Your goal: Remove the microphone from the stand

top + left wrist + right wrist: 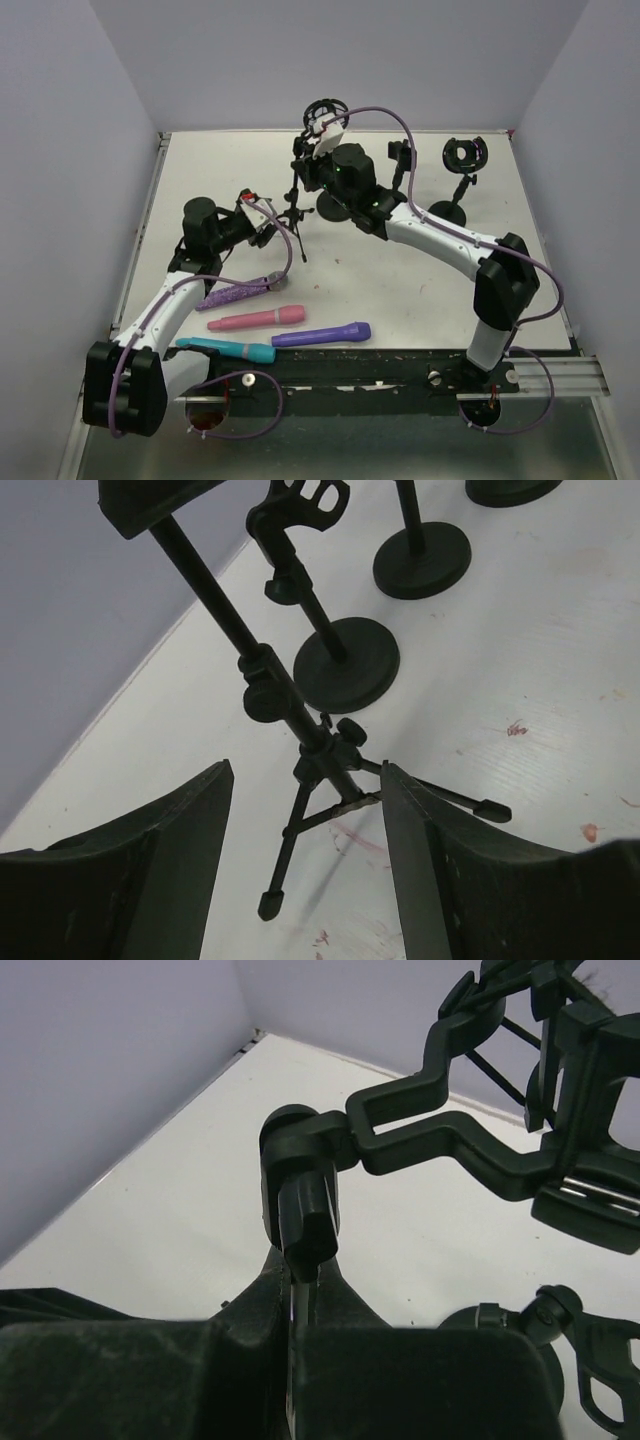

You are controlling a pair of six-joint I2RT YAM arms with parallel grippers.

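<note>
A black tripod stand (293,212) stands at mid table, with a shock-mount holder (322,107) on its top arm. I see no microphone in that holder in any view. My right gripper (312,165) is shut on the stand's black joint knob (305,1215), just below the arm that carries the holder (585,1110). My left gripper (272,215) is open and empty, beside the tripod. In the left wrist view the tripod's hub (330,755) and legs show between and beyond its spread fingers (190,830).
Several microphones lie at the near left: glittery purple (240,293), pink (257,319), dark purple (322,335) and teal (225,349). Two round-base stands (335,207) (447,212) with empty clips (465,153) stand to the right. Walls close in on three sides.
</note>
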